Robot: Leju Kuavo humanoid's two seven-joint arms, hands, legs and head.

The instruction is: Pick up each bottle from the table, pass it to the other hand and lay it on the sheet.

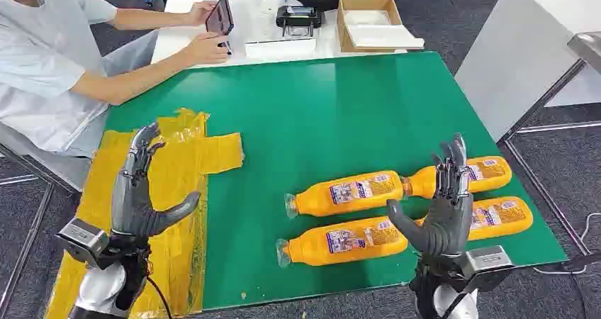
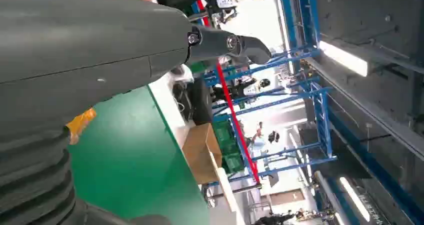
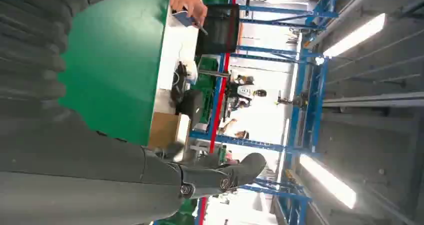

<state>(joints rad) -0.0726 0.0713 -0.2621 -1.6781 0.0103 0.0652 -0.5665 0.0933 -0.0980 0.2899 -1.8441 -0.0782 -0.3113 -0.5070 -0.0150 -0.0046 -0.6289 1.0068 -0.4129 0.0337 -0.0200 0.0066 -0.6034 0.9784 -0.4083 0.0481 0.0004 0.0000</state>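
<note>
Four orange bottles (image 1: 347, 193) lie flat near the table's (image 1: 319, 106) right front corner. Both hands — left hand (image 1: 138, 191) over the yellow sheet (image 1: 177, 184), right hand (image 1: 443, 205) above the bottles — hold nothing, fingers spread.

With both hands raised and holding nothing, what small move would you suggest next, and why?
Probably lower the right hand onto the nearest orange bottle. All four bottles lie on the green table on the right side, none on the yellow sheet, and the left hand hovers open over the sheet, ready to receive.
</note>
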